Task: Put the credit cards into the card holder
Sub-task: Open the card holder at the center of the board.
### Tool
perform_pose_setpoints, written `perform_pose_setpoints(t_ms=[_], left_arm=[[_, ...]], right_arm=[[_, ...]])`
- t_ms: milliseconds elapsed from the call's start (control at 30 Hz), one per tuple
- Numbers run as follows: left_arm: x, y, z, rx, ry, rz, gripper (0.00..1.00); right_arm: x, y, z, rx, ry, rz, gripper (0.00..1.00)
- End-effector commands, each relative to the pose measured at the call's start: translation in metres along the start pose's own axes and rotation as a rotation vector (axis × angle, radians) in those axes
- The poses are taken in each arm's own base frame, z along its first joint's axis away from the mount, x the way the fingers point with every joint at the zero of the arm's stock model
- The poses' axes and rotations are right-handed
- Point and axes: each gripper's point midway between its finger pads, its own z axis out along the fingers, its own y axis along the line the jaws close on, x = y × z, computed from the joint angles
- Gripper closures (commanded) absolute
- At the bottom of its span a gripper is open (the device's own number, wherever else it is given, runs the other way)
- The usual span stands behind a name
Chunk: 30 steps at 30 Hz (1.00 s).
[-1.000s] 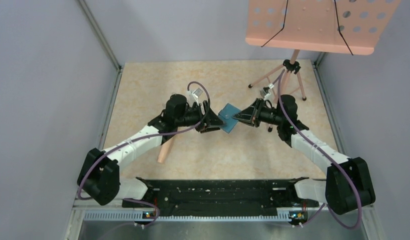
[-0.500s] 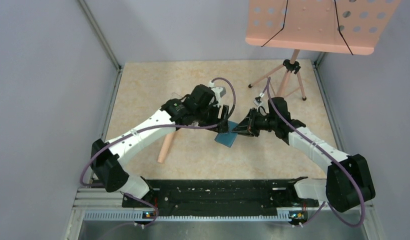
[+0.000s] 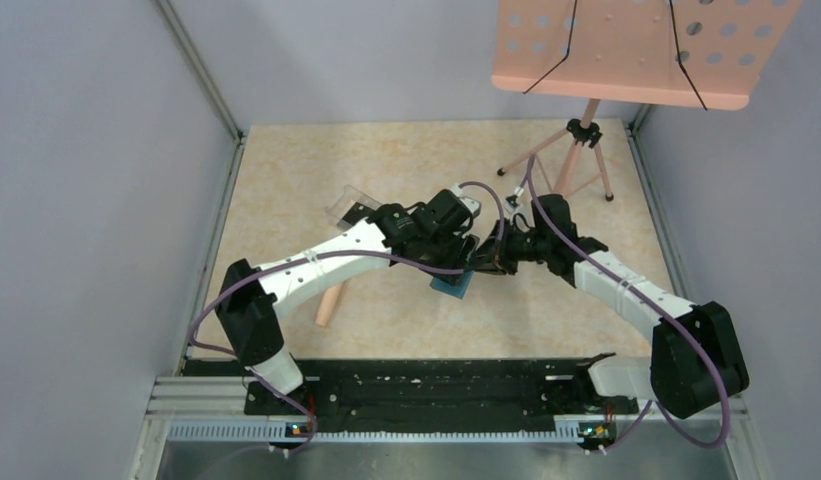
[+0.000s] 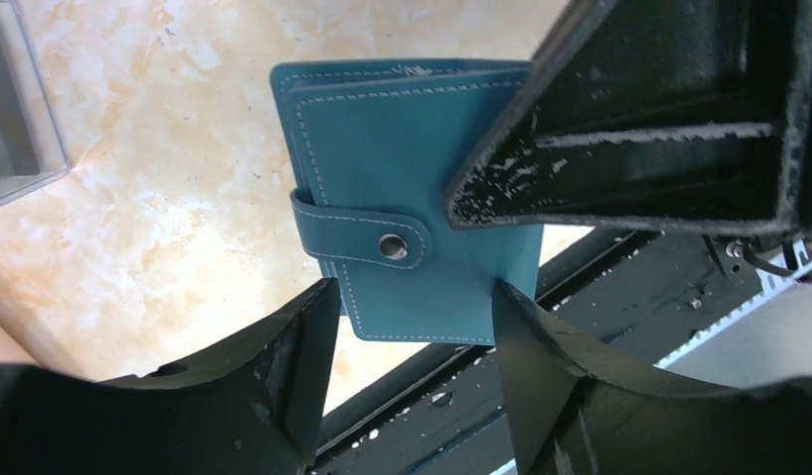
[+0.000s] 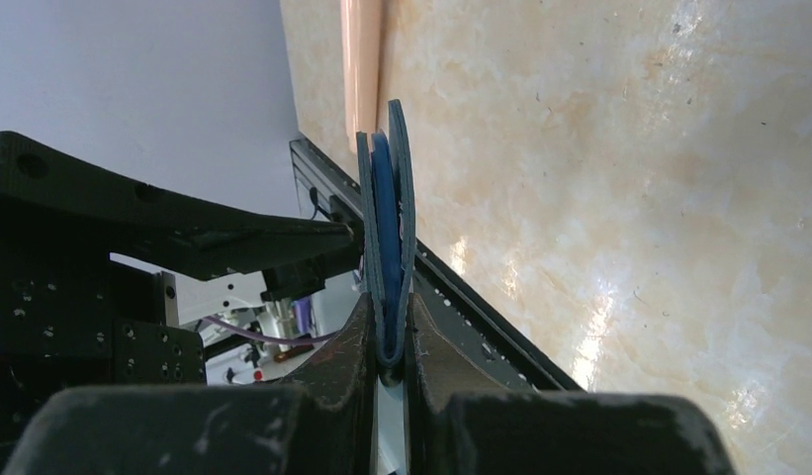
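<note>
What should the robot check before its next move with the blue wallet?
1. Right end effector gripping the card holder: ok, shut on its edge.
2. Left end effector ready to grasp: ok, open, one finger at each side of the holder's lower end.
3. Snap button undone: not ok, the strap is fastened.
4. Credit cards located: cannot tell, none shows clearly.
5. Clear box out of the way: ok, off to the side.
</note>
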Motion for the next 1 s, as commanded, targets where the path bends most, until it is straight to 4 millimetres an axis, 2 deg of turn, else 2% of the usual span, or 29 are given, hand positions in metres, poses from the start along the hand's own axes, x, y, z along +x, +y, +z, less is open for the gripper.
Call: perform_pose_setpoints(t_ms=[0, 233, 467, 733, 967], left_arm=[[-0.012, 0.011, 0.002, -0.084, -0.041, -0.028, 0.38], [-0.018, 0.022, 0.005, -0.155, -0.068, -0.067, 0.39], [-0.014, 0.022, 0.022, -0.159, -0.037, -0.082, 0.40], [-0.010, 0.032, 0.036, -0.179, -0.014, -0.146, 0.56], [0.004, 0.059, 0.045, -0.211, 0.023, -0.241, 0.61]], right_arm=[[0.000, 0.022, -0.001, -0.052, 0.019, -0.055, 1.00], [0.007, 0.019, -0.002, -0.043, 0.042, -0.062, 1.00], [0.015, 0.016, -0.002, -0.045, 0.061, -0.056, 1.00], [0.026, 0.010, -0.004, -0.036, 0.081, -0.044, 1.00], [0.032, 0.005, -0.006, -0.029, 0.094, -0.038, 1.00]])
